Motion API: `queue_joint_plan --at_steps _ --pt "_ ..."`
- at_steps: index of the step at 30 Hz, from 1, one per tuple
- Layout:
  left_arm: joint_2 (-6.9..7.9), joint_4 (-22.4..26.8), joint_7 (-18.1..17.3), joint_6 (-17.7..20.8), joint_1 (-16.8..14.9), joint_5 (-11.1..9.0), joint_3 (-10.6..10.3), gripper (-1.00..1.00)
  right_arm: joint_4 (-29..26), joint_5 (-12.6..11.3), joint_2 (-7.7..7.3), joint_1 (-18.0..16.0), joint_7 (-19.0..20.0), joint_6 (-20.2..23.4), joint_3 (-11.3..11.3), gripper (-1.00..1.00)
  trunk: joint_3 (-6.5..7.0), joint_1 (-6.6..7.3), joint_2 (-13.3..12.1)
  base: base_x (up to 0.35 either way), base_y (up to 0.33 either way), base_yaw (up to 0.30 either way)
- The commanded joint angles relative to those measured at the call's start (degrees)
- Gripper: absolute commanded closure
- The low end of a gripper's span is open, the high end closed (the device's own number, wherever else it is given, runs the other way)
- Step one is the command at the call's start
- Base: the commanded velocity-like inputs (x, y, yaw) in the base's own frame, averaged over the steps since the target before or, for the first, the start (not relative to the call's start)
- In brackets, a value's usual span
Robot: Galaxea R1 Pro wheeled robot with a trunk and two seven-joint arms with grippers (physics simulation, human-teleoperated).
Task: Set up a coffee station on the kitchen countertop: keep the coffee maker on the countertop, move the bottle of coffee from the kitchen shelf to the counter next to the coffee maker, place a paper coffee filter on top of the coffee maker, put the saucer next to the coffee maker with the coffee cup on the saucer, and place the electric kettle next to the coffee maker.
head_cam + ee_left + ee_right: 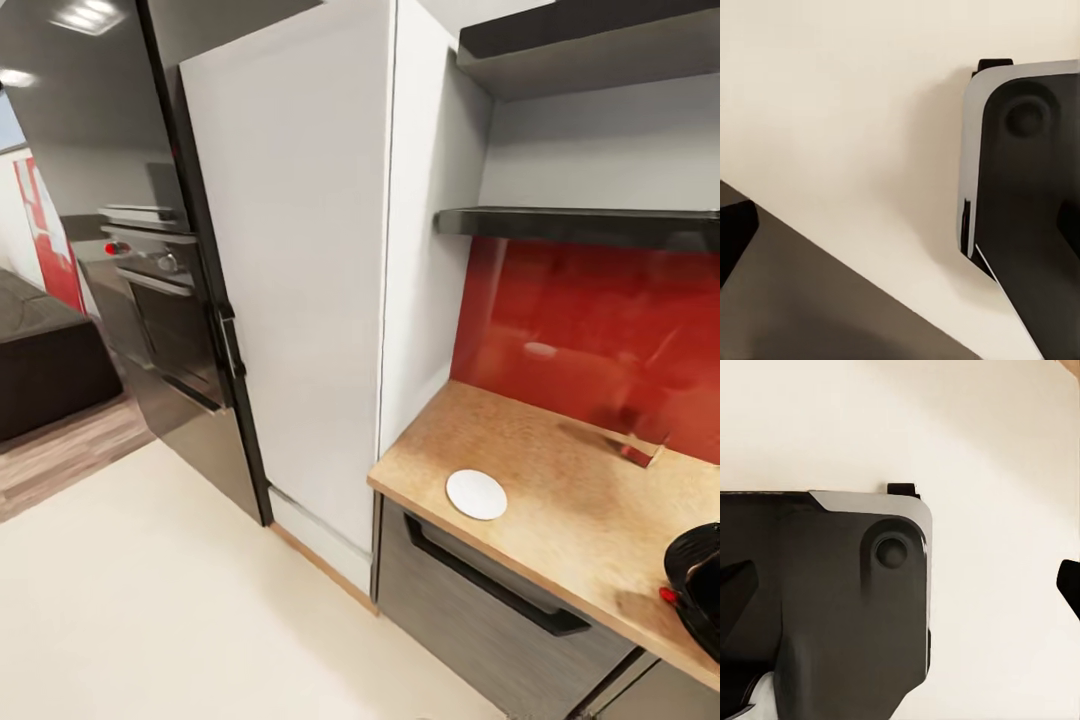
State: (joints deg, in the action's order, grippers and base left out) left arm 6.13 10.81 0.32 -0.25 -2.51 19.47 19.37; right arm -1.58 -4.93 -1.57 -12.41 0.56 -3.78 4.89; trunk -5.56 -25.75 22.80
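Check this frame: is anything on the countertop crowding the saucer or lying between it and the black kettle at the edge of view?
Nothing visible does. The saucer lies flat near the countertop front edge, with bare wood between it and the kettle, which is cut off by the frame.

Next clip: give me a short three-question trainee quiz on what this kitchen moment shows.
1. True or false: the saucer lies on the countertop with a cup on it.
2. The splashback behind the countertop is: A) white B) red C) grey
3. Fill in: the black kitchen shelf hangs ___ the countertop.

Key: 1 false, the saucer is bare. 2 B. 3 above.
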Motion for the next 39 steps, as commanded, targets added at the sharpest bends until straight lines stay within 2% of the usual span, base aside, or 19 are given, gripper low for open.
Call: queue_joint_plan --at_steps 1,8,39 --pt "-0.04 0.01 0.03 -0.05 -0.04 0.56 0.35 -1.00 0.09 -0.52 -0.01 -0.07 0.04 -0.22 0.47 -1.00 -0.12 -0.03 0.12 0.000 0.251 -0.264" --pt "-0.07 0.00 0.03 -0.10 -0.04 0.56 0.28 -1.00 0.09 -0.52 -0.01 -0.07 0.00 -0.25 0.47 -1.00 -0.12 -0.03 0.12 0.000 0.147 -0.264" --pt "-0.06 0.01 0.06 -0.10 -0.04 0.56 0.23 -1.00 0.09 -0.52 0.08 -0.07 0.00 -0.23 0.47 -1.00 -0.12 -0.03 0.12 0.000 0.003 -0.264"
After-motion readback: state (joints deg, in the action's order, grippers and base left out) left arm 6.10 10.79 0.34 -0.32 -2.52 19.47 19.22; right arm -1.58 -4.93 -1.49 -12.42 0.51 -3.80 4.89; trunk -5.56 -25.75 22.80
